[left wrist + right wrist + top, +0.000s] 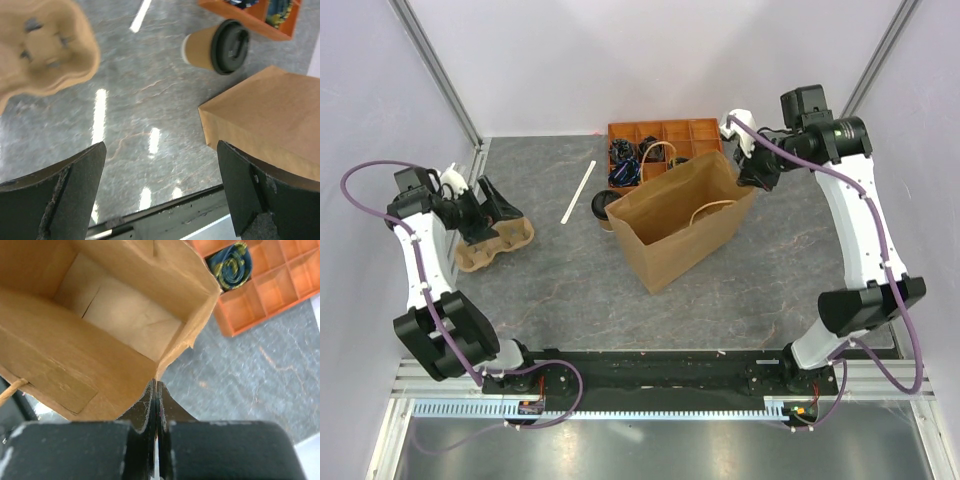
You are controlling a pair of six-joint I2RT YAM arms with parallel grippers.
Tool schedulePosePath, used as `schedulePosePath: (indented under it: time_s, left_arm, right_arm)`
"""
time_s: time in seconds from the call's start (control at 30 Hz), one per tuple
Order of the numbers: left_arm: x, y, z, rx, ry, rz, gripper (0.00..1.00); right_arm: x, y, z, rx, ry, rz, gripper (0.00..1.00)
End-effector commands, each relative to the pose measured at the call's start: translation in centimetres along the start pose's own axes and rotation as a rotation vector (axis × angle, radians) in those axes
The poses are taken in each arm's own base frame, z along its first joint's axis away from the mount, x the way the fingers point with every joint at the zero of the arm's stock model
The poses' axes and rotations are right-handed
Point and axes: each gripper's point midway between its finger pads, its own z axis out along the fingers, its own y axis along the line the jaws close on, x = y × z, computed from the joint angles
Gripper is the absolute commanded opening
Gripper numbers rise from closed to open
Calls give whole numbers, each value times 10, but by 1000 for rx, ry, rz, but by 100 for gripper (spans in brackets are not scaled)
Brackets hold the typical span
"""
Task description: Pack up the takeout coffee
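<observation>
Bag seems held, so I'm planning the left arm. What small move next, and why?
Probably swing the open left claw toward the takeout coffee for a grasp. It sits unheld beside the paper bag, which looks empty, its rim pinched by the right claw.

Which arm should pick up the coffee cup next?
Left. The left end effector is open and empty, facing the coffee cup; the right end effector is pinching the paper bag rim.
</observation>
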Motion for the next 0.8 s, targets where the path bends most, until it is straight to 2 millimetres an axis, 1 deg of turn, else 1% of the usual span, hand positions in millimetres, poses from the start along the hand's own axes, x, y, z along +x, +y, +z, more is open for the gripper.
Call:
schedulePosePath:
  time_s: [0.0, 0.03, 0.07, 0.13, 0.17, 0.2, 0.27, 0.33, 0.43, 0.47, 0.5, 0.53, 0.57, 0.63, 0.77]
  left_arm:
    - [4, 2, -13, -21, 12, 47, 100]
    - [7, 4, -13, -29, 13, 44, 100]
    - [7, 4, -13, -31, 9, 47, 100]
    - [10, 4, -12, -20, 14, 40, 100]
    - [10, 3, -11, -15, 14, 43, 100]
    - [10, 3, -11, -12, 11, 46, 100]
    - [8, 2, -11, -5, 10, 45, 100]
    - [8, 1, -11, 1, 13, 43, 100]
    - [6, -2, -11, 12, 11, 45, 100]
    - [7, -2, -11, 13, 11, 45, 100]
    - [6, -2, -11, 15, 10, 46, 100]
    - [5, -3, -11, 21, 7, 47, 100]
    - [5, -3, -11, 22, 9, 46, 100]
    - [5, -5, -10, 36, 8, 47, 100]
    - [5, -4, -10, 44, 10, 76, 100]
  right_arm:
    - [-7, 24, -13, -100, -56, 39, 0]
    - [-4, 32, -13, -120, -61, 41, 0]
    - [9, 49, -11, -161, -48, 72, 0]
    - [16, 75, -7, -240, -65, 111, 0]
    - [28, 91, -3, -278, -49, 134, 0]
    - [31, 101, 0, -307, -43, 134, 0]
    - [37, 112, 0, -324, -34, 131, 0]
    - [34, 110, -3, -307, -34, 111, 0]
    - [21, 96, -13, -241, -46, 99, 0]
    - [11, 89, -20, -206, -64, 86, 0]
    - [7, 83, -25, -182, -72, 121, 0]
    - [5, 76, -22, -181, -68, 156, 0]
    - [-4, 68, -29, -151, -91, 163, 0]
    - [-5, 60, -27, -143, -84, 198, 0]
    - [-2, 57, -23, -147, -76, 149, 0]
